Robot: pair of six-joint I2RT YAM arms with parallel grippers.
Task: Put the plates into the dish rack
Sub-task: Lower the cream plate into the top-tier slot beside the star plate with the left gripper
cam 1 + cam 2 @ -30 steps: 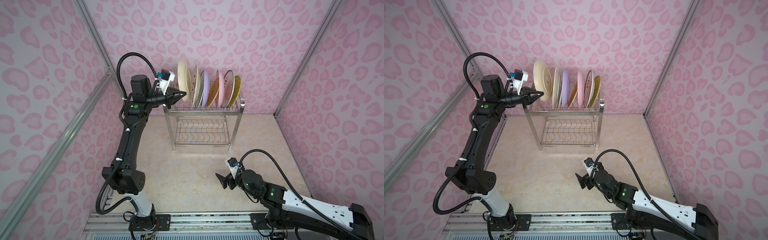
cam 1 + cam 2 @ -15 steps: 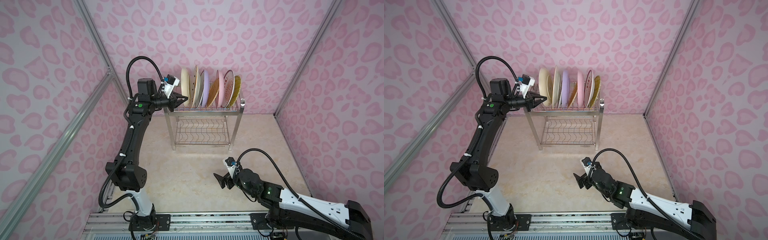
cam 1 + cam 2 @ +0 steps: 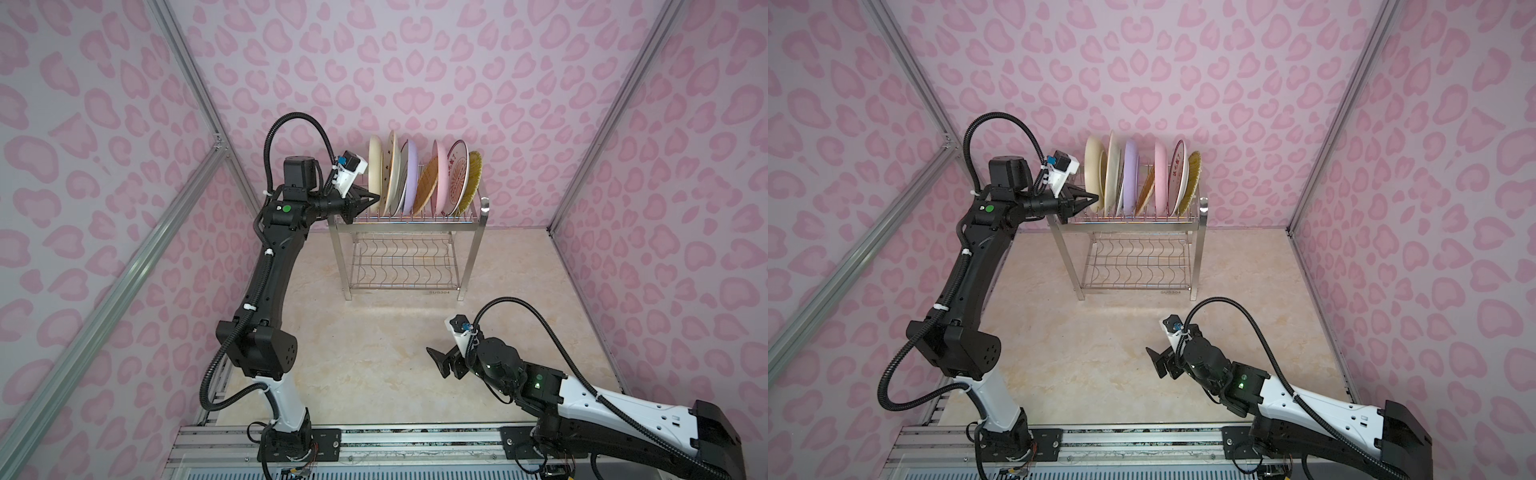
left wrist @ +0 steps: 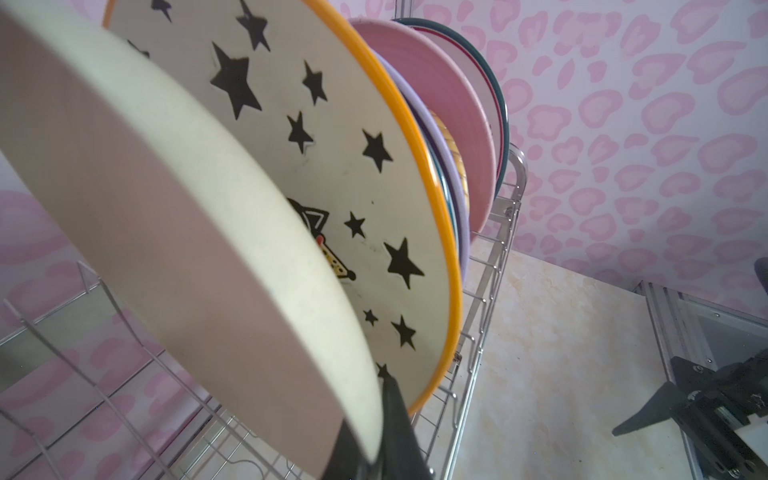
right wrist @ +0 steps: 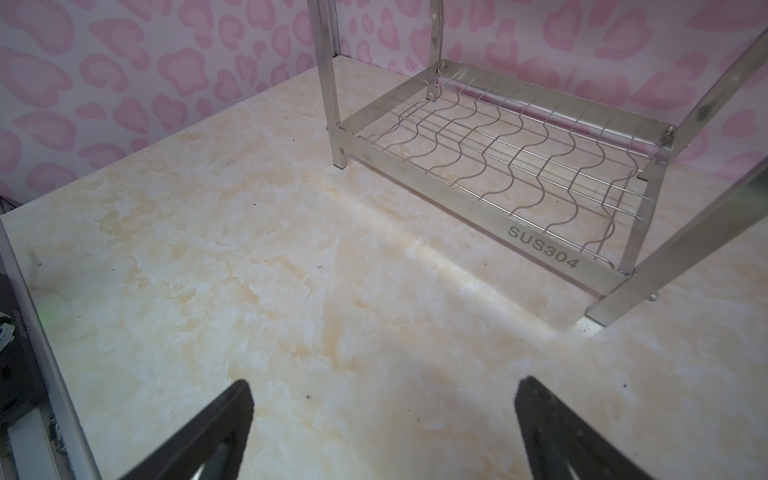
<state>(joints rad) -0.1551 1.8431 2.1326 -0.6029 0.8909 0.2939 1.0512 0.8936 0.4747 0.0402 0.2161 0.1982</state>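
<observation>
Left hand [image 3: 371, 198] is clamped tight on the lower rim of the cream plate [image 3: 375, 166]. That plate stands on edge at the left end of the dish rack [image 3: 405, 220] top tier, just beside the star plate [image 4: 332, 166]. The other plates [image 3: 439, 174] stand in a row to its right, and no plate shows on the table [image 3: 374, 353]. Right hand [image 3: 436, 359] sits low over the table at near right, jaws spread wide, holding nothing.

Step in hand, as I judge it: seat this last plate & let go. The wrist view doesn't show whether its bottom edge sits btwn two prongs, so settle that first. Lower gently til the rim bears on the wire, w/o shoving sideways vs the star plate, or the row could domino to the right. Open slowly, just enough to clear the rim. Watch for the plate tipping left off the rack end, since nothing backs it there. Then draw the hand straight back leftward, w/o hooking the rack frame.
</observation>
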